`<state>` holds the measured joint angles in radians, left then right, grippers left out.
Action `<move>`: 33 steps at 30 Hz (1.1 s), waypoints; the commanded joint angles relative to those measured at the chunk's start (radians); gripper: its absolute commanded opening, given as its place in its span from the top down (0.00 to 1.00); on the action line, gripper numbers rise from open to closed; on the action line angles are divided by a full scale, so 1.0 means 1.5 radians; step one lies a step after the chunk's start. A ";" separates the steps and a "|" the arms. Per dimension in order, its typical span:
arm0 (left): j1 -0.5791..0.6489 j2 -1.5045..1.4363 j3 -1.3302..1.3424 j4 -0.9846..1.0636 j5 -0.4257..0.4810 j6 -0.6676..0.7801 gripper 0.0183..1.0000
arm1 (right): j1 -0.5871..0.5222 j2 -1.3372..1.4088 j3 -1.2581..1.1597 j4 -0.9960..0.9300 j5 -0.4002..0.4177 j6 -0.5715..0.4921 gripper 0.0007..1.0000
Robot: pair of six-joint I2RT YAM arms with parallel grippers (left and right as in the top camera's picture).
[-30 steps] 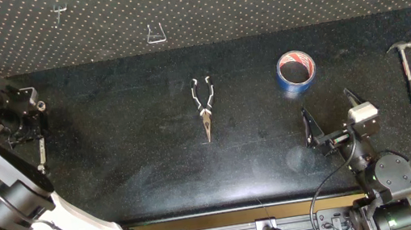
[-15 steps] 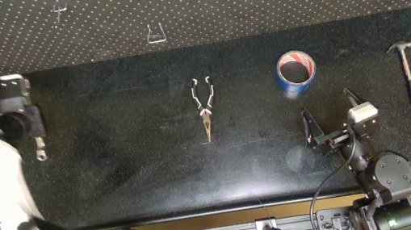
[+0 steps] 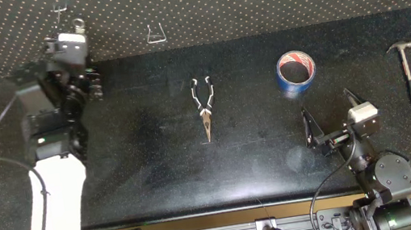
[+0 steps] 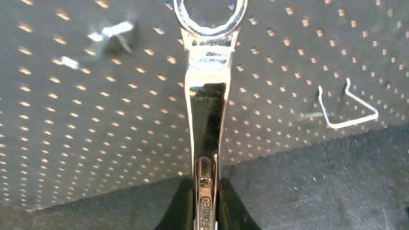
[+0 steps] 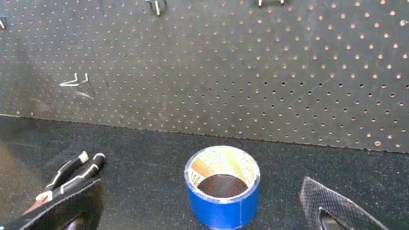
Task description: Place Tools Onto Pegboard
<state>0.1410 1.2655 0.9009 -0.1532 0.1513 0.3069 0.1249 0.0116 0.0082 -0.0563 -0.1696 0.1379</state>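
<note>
Combination wrench (image 4: 206, 96) held up at the pegboard (image 4: 64, 128); nothing is hung yet.
The wrench is clamped in the left tool (image 4: 203, 203), ring end ahead of it, beside a bare hook (image 4: 112, 32) but not on it. Pliers (image 3: 204, 103), tape roll (image 3: 296, 71) and hammer (image 3: 407, 73) lie unhung on the desk (image 3: 138, 158). The right tool (image 3: 330, 115) is spread wide, with the tape just ahead of it.
</note>
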 commanded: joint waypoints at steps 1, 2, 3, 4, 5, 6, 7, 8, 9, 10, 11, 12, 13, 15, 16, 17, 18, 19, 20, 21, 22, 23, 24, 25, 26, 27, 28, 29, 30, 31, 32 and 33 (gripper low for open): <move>-0.016 -0.009 -0.006 0.017 -0.044 -0.089 0.99 | 0.003 -0.007 -0.003 -0.003 0.003 0.005 0.00; -0.017 -0.009 -0.006 0.026 -0.044 -0.139 0.99 | 0.003 -0.007 -0.003 -0.003 0.003 0.005 0.00; -0.017 -0.011 -0.006 0.034 -0.044 -0.168 0.99 | 0.003 -0.007 -0.003 -0.003 0.003 0.005 0.00; -0.017 -0.013 -0.008 0.041 -0.044 -0.180 0.99 | 0.003 -0.007 -0.003 -0.003 0.003 0.005 0.00; -0.017 -0.019 -0.013 0.053 -0.044 -0.182 0.99 | 0.003 -0.007 -0.003 -0.003 0.003 0.005 0.00; -0.017 -0.030 -0.024 0.071 -0.048 -0.182 0.99 | 0.003 -0.007 -0.003 -0.003 0.003 0.005 0.00; -0.017 -0.038 -0.037 0.086 -0.056 -0.182 0.99 | 0.003 -0.007 -0.003 -0.003 0.003 0.005 0.00; -0.017 -0.051 -0.059 0.106 -0.074 -0.182 0.99 | 0.003 -0.007 -0.003 -0.003 0.003 0.005 0.00; -0.017 -0.060 -0.076 0.119 -0.088 -0.182 0.99 | 0.003 -0.007 -0.003 -0.003 0.003 0.005 0.00; -0.017 -0.067 -0.092 0.126 -0.108 -0.182 0.99 | 0.003 -0.007 -0.003 -0.003 0.003 0.005 0.00; -0.017 -0.069 -0.099 0.128 -0.125 -0.182 0.99 | 0.003 -0.007 -0.003 -0.003 0.003 0.005 0.00; -0.017 -0.068 -0.100 0.125 -0.140 -0.182 0.99 | 0.003 -0.007 -0.003 -0.003 0.003 0.005 0.00; -0.016 -0.068 -0.100 0.126 -0.141 -0.182 0.99 | 0.003 -0.007 -0.003 -0.003 0.003 0.005 0.00; -0.016 -0.068 -0.099 0.126 -0.141 -0.182 0.99 | 0.003 -0.007 -0.003 -0.003 0.003 0.005 0.00; -0.016 -0.068 -0.099 0.128 -0.141 -0.182 0.99 | 0.003 -0.007 -0.003 -0.003 0.003 0.005 0.00; -0.016 -0.067 -0.099 0.128 -0.141 -0.182 0.99 | 0.003 -0.007 -0.003 -0.003 0.003 0.005 0.00; -0.015 -0.065 -0.099 0.130 -0.141 -0.182 0.99 | 0.003 -0.007 -0.003 -0.003 0.003 0.005 0.00; -0.015 -0.062 -0.099 0.131 -0.141 -0.182 0.99 | 0.003 -0.007 -0.003 -0.003 0.003 0.005 0.00; -0.015 -0.057 -0.099 0.133 -0.141 -0.182 0.99 | 0.003 -0.007 -0.003 -0.003 0.003 0.005 0.00; -0.015 -0.053 -0.099 0.138 -0.141 -0.182 0.99 | 0.003 -0.007 -0.003 -0.003 0.003 0.005 0.00; -0.015 -0.050 -0.099 0.145 -0.141 -0.182 0.99 | 0.003 -0.007 -0.003 -0.003 0.003 0.005 0.00; -0.015 -0.049 -0.099 0.151 -0.141 -0.182 0.99 | 0.003 -0.007 -0.003 -0.003 0.003 0.005 0.00; -0.015 -0.046 -0.099 0.159 -0.141 -0.182 0.99 | 0.003 -0.007 -0.003 -0.003 0.003 0.005 0.00; -0.015 -0.043 -0.098 0.160 -0.141 -0.182 0.99 | 0.003 -0.007 -0.003 -0.003 0.003 0.005 0.00; -0.015 -0.038 -0.096 0.159 -0.141 -0.182 0.99 | 0.003 -0.007 -0.003 -0.003 0.003 0.005 0.00; -0.011 -0.032 -0.093 0.159 -0.141 -0.182 0.99 | 0.003 -0.007 -0.003 -0.003 0.003 0.005 0.00; -0.006 -0.026 -0.089 0.158 -0.141 -0.182 0.99 | 0.003 -0.007 -0.003 -0.003 0.003 0.005 0.00; -0.001 -0.021 -0.084 0.157 -0.141 -0.182 0.99 | 0.003 -0.007 -0.003 -0.003 0.003 0.005 0.00; 0.003 -0.019 -0.080 0.157 -0.141 -0.182 0.99 | 0.003 -0.007 -0.003 -0.003 0.003 0.005 0.00; 0.008 -0.018 -0.077 0.157 -0.141 -0.182 0.99 | 0.003 -0.007 -0.003 -0.003 0.003 0.005 0.00; 0.011 -0.018 -0.076 0.157 -0.141 -0.182 0.99 | 0.003 -0.007 -0.003 -0.003 0.003 0.005 0.00; 0.013 -0.017 -0.076 0.158 -0.141 -0.182 0.99 | 0.003 -0.007 -0.003 -0.003 0.003 0.005 0.00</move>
<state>0.1436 1.2385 0.7467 0.0711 -0.0448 0.0467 0.1249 0.0116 0.0082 -0.0566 -0.1696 0.1379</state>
